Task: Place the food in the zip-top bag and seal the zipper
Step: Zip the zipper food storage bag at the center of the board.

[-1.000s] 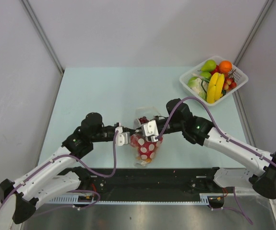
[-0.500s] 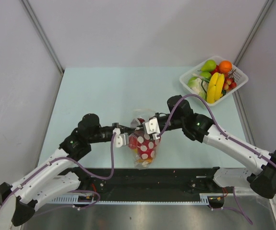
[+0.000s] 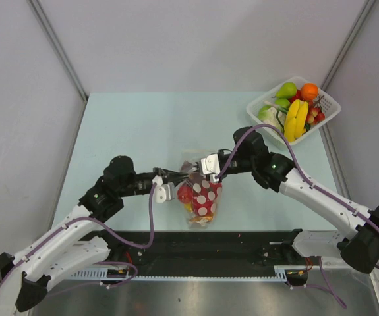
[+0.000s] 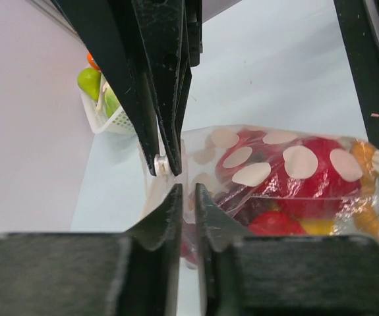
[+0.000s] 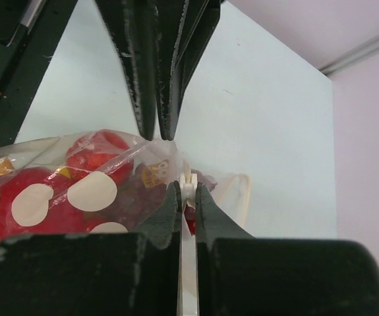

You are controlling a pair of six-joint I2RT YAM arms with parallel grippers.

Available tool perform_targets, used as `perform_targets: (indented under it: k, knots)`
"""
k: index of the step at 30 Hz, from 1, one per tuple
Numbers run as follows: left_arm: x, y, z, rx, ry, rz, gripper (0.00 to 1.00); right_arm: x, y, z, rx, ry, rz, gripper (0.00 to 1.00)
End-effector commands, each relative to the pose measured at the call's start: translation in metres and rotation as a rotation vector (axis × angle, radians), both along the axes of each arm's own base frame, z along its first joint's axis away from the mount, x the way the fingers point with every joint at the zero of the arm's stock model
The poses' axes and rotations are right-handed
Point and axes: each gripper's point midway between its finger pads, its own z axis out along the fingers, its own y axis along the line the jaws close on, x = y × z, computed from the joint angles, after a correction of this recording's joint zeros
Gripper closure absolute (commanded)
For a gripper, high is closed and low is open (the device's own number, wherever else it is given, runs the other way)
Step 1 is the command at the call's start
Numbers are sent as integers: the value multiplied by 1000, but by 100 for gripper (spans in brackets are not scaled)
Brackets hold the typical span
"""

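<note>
While the right pincer pinches its zipper, the zip-top bag bulges alongside.

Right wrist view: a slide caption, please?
Right pincer shut on the zipper of the polka-dot zip-top bag, red food inside.

overhead from behind, looking down — both wrist views close on the bag

No writing can be read anywhere; a small yellowish printed mark on the bag is too blurred.
</note>
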Motion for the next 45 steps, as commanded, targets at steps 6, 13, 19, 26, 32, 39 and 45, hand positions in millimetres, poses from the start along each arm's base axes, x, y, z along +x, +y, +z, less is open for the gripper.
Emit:
perform_targets:
  k: [6, 13, 19, 26, 32, 39, 45]
  knots:
    - [14, -8, 32, -70, 31, 55, 55, -5, 4, 50, 126, -72, -2, 100]
    - [26, -14, 27, -55, 79, 94, 53, -13, 4, 52, 120, -87, 6, 100]
    - [32, -28, 25, -38, 204, 89, 66, -12, 7, 54, 119, -104, -15, 100]
    - [35, -22, 17, -2, 225, 131, 100, -5, 1, 45, 81, -107, -52, 100]
    - [28, -17, 37, -51, 125, 103, 100, 6, -5, 26, 16, -106, -72, 100]
    - [10, -13, 56, -99, 30, 27, 100, 28, -14, 0, -57, -85, -106, 100]
    - [1, -11, 60, -108, 3, -2, 100, 40, -17, -12, -87, -83, -123, 100]
